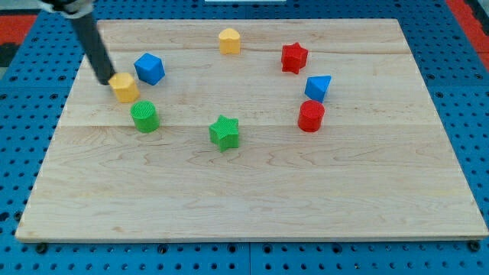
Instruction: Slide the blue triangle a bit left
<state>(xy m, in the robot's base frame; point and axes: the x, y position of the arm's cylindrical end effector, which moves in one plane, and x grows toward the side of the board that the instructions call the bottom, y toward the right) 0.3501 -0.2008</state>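
Camera view: my tip (105, 79) touches the yellow block (124, 87) at the wooden board's (252, 191) left side, well apart from the blue triangle (318, 87).

The board lies on a blue perforated table (23, 122). The rod has no fingers and holds nothing. The blue triangle sits at the right, between the red star (294, 57) and the red cylinder (311, 116), with bare wood to its left. The rod's upper end is cut off at the view's top.
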